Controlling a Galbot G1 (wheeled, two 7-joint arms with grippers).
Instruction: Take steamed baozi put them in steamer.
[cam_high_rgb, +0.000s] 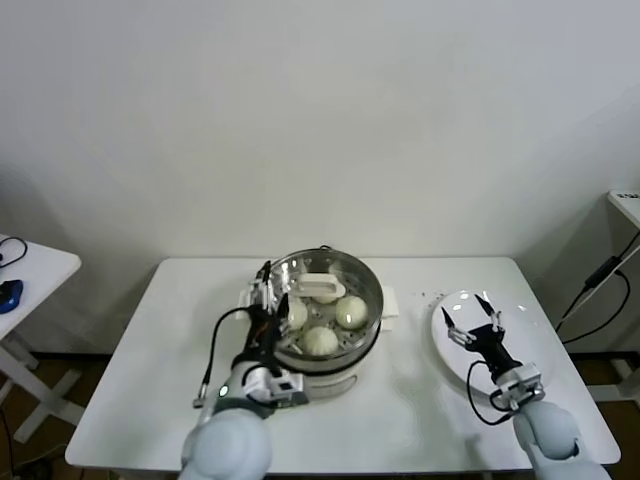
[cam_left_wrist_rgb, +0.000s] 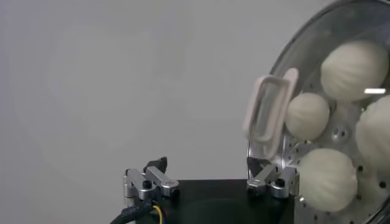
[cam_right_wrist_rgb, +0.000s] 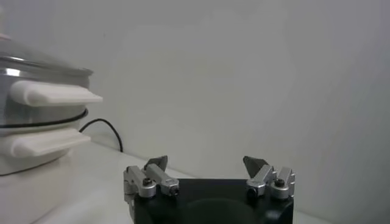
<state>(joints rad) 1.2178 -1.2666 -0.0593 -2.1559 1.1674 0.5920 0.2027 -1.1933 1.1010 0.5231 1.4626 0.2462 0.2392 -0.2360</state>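
The steamer (cam_high_rgb: 362, 343) stands mid-table, a shiny steel pot on a cream base (cam_right_wrist_rgb: 36, 146). A glass lid with a white handle (cam_high_rgb: 318, 287) (cam_left_wrist_rgb: 268, 112) lies over it. Several cream-white baozi (cam_high_rgb: 350, 311) (cam_left_wrist_rgb: 326, 179) show through the glass on the perforated tray. My left gripper (cam_high_rgb: 272, 295) (cam_left_wrist_rgb: 210, 167) is open at the pot's left rim, one finger (cam_left_wrist_rgb: 268, 178) close to the lid's edge, nothing between the fingers. My right gripper (cam_high_rgb: 478, 318) (cam_right_wrist_rgb: 206, 163) hangs open and empty over the white plate (cam_high_rgb: 447, 350) to the steamer's right.
The plate lies near the table's right edge (cam_high_rgb: 560, 340). A black cord (cam_right_wrist_rgb: 105, 129) runs behind the steamer. A small side table (cam_high_rgb: 40, 270) with a blue object stands at far left. Cables (cam_high_rgb: 600, 290) hang by another table at far right.
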